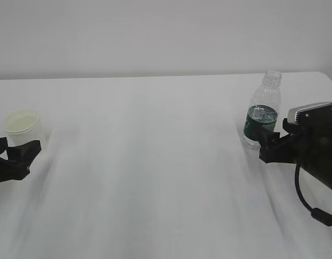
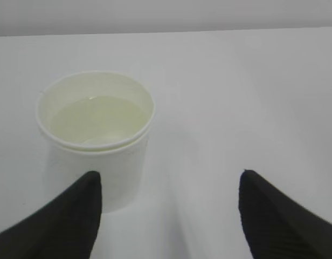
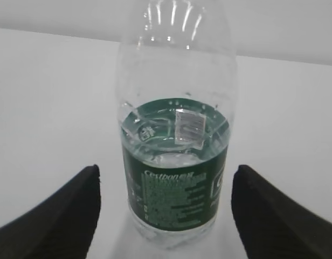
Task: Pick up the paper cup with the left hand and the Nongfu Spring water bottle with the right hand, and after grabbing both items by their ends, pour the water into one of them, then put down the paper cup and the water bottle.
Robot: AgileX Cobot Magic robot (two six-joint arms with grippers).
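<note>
White paper cup point(image 2: 95, 141), bottle point(image 3: 175, 135) stand free; both grippers gape, seemingly empty

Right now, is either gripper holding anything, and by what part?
Nothing is held. The left gripper is open beside the cup; the right gripper is open with the bottle standing just ahead of its jaws, untouched.

Cup point(image 2: 96, 137): white paper, rolled rim, upright on table point(image 1: 155, 162), far left, pale liquid inside.
Bottle point(image 3: 177, 135): clear ribbed plastic, green label, uncapped, upright, far right of cup. Water point(image 3: 174, 156) at label height.
</note>
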